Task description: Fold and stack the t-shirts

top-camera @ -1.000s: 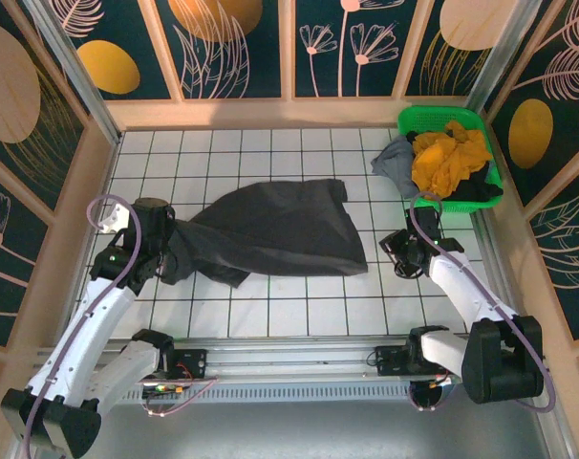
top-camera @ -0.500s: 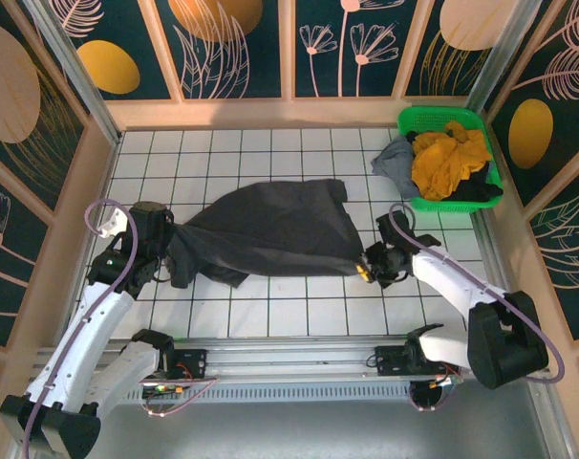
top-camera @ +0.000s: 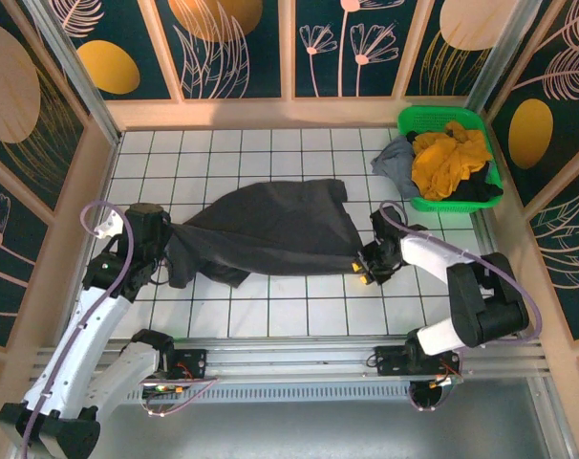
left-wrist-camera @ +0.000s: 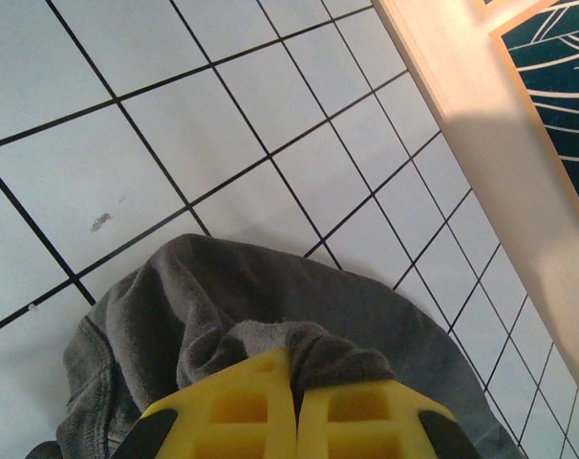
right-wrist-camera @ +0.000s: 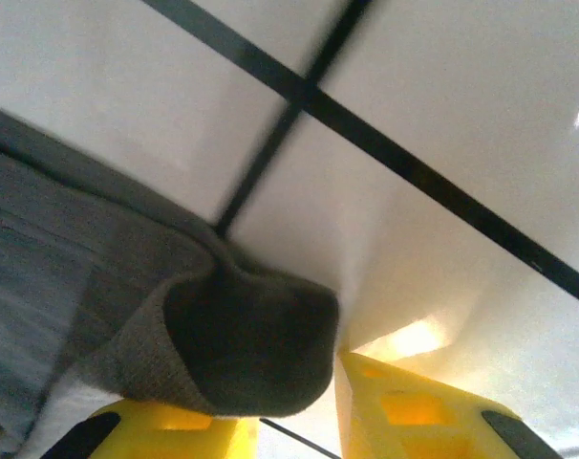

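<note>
Charcoal cloth of the large t-shirt (top-camera: 270, 229) is spread left to right across the tiled table (top-camera: 270, 311), its long axis running between the two grippers. Its left end is bunched in the left gripper (left-wrist-camera: 291, 387), whose fingers are pressed together on it. The lower right corner lies at the right gripper (right-wrist-camera: 291, 397), draped over one finger, with the fingers spread and nothing pinched. The other t-shirts (top-camera: 447, 158) are heaped in the green basket (top-camera: 416, 117).

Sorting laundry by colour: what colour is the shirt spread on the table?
Plain dark charcoal grey shirt; clearest in the top external view.
</note>
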Available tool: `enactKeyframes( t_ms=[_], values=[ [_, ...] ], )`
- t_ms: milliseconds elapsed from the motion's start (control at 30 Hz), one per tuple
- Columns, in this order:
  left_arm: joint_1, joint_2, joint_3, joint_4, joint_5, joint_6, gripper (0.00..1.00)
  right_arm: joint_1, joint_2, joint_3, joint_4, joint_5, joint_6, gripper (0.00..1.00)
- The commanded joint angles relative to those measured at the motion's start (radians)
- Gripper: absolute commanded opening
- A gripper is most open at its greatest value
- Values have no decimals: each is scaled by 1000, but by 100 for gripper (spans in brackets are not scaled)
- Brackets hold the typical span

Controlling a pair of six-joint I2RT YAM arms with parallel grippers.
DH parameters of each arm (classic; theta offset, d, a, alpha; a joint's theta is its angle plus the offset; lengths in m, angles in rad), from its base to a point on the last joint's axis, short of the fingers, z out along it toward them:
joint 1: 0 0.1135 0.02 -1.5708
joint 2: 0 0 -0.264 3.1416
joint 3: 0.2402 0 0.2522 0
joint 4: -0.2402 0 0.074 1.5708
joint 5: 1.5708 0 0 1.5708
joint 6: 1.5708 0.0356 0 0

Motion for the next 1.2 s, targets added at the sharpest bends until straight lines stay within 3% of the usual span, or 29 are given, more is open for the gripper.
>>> enactKeyframes(
  t_ms=[0,467,567,700,767,967,1167],
  values=[
    [5,-25,34,-19,-26,17,0,-22,29,63,-17,42,-76,28],
    [5,-51,-10,17,13,-6,0,-19,145,90,-9,70,-159,31],
    [5,-46,-13,32,17,-7,0,-19,181,100,22,71,-156,24],
    [5,-34,-4,52,20,-6,0,-18,191,131,65,89,-158,7],
    [5,-29,0,63,22,-3,0,-17,177,165,75,109,-177,0],
    [5,15,40,153,61,27,0,-27,87,341,44,195,-281,0],
    [6,183,270,235,72,86,0,-96,66,624,27,197,-379,0]
  ],
)
